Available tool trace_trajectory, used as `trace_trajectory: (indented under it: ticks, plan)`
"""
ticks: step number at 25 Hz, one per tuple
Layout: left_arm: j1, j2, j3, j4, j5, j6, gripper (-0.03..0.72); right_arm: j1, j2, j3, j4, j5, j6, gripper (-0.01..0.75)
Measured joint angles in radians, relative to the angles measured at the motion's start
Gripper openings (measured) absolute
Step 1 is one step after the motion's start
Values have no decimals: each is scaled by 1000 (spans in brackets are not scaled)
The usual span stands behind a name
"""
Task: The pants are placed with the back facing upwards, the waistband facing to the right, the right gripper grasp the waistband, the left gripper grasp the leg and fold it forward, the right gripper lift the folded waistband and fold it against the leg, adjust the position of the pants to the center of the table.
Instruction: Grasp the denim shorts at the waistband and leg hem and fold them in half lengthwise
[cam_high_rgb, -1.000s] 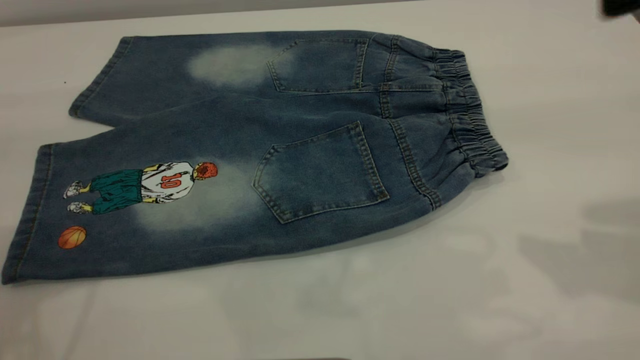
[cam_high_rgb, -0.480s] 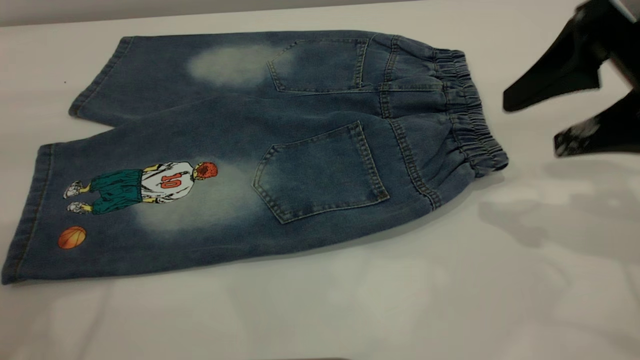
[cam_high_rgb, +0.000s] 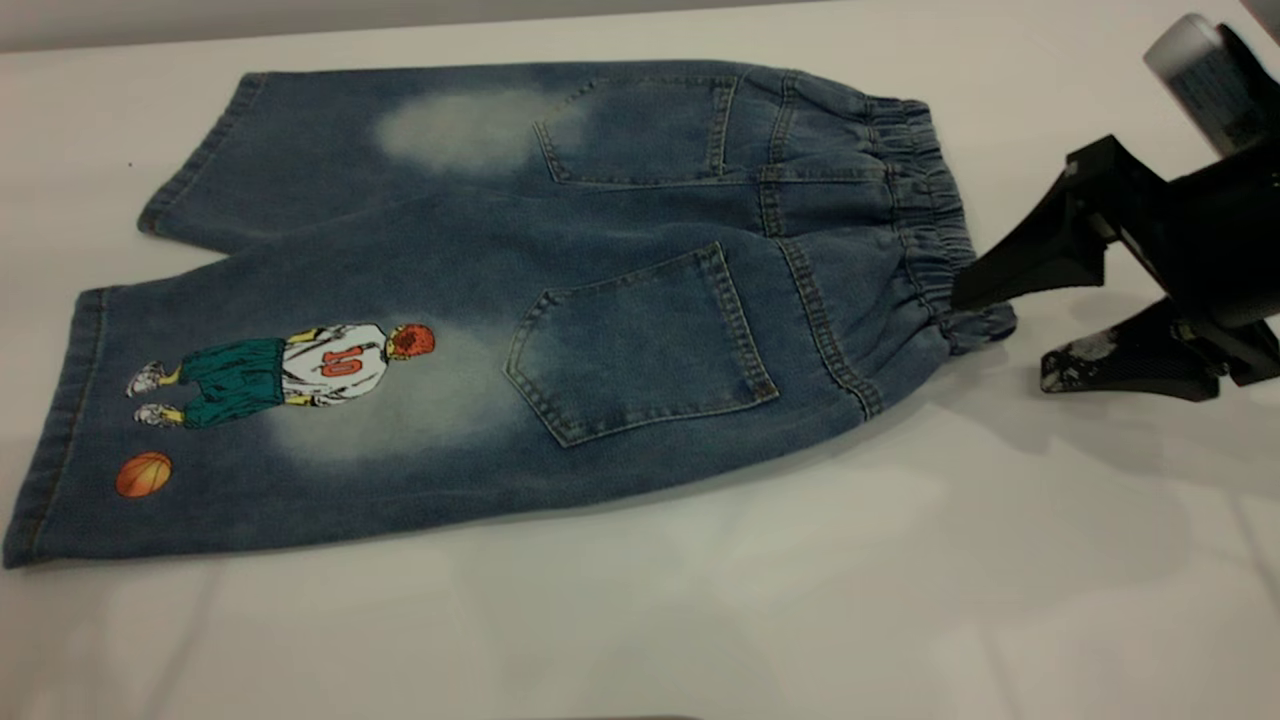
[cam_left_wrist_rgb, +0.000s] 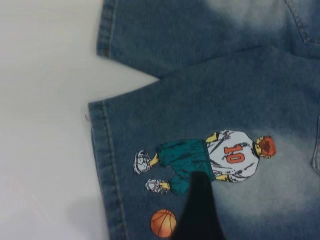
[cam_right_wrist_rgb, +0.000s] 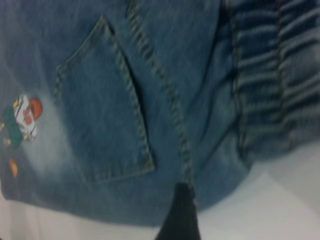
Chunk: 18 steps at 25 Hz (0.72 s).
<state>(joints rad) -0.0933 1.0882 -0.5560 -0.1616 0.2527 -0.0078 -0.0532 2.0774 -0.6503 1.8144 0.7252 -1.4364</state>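
Denim: blue pants (cam_high_rgb: 520, 300) lie flat on the white table (cam_high_rgb: 700, 620), back side up, two patch pockets showing.
Waistband: the elastic waistband (cam_high_rgb: 935, 220) points to the right, gathered and puckered, its near corner sitting just beside the right gripper.
Legs: both legs run off to the left; the near leg carries a printed basketball player (cam_high_rgb: 285, 372) in a number 10 shirt, with an orange ball (cam_high_rgb: 144, 474) below him, close to the hem.
Right gripper: the right gripper (cam_high_rgb: 1000, 335) is in from the right edge, low over the table, jaws spread wide. Upper finger tip reaches the waistband's near corner and looks to be touching or right over it; lower finger hovers over the bare table, clear of the cloth. Nothing is clamped between them.
Right wrist view: pocket (cam_right_wrist_rgb: 102, 107) and ruched waistband fill the frame, one dark finger (cam_right_wrist_rgb: 180, 215) poking in over the pants' edge.
Left gripper: only one dark finger (cam_left_wrist_rgb: 200, 210) shows, in the left wrist view, over the near leg beside the printed ball; open or closed, I cannot tell. It is out of the exterior view.
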Motion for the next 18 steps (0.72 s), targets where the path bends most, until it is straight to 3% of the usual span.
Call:
trace_trajectory:
  ticks: [18]
  plan:
    - [0, 0, 0, 0, -17, 8, 535, 0, 125, -118, 10, 43, 3, 556]
